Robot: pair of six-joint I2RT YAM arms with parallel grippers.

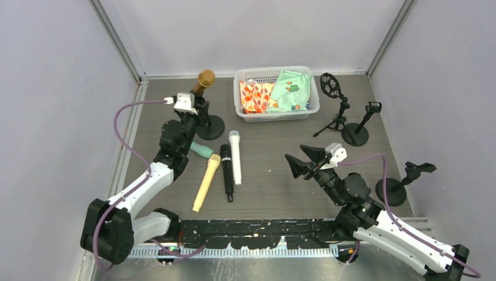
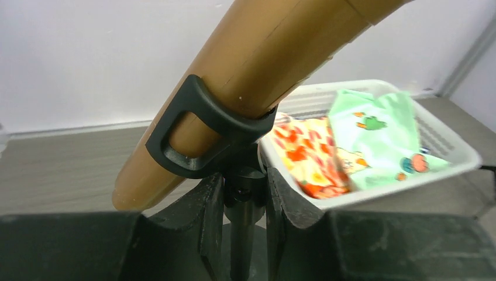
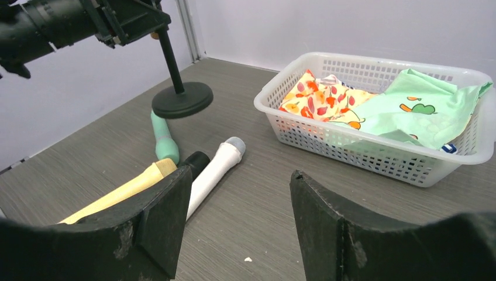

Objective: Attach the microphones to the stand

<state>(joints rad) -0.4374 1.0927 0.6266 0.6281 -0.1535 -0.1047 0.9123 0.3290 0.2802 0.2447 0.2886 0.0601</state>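
- Table (image 1: pixel 275 196): bare stretch between the left gripper (image 2: pixel 241 196) and the right gripper (image 3: pixel 238 180), room to swing across.
- Basket (image 3: pixel 374 158) of cloths: ahead-right of the right fingers, with a hard rim to skirt.
- Stand (image 3: pixel 182 99): the left fingers are clamped on its thin post, just under the clip (image 2: pixel 193 140), to carry it.
- Brown-gold microphone (image 2: pixel 263 52): tilted in that clip, above the left fingers (looks seated).
- Right gripper: jaws partway apart, empty, hovering.
- Loose microphones ahead-left of the right fingers: pale yellow microphone (image 3: pixel 126 187), white microphone (image 3: pixel 213 170), black microphone (image 3: pixel 197 159), mint green microphone (image 3: pixel 162 140). They lie close together, and the white has the freest side.
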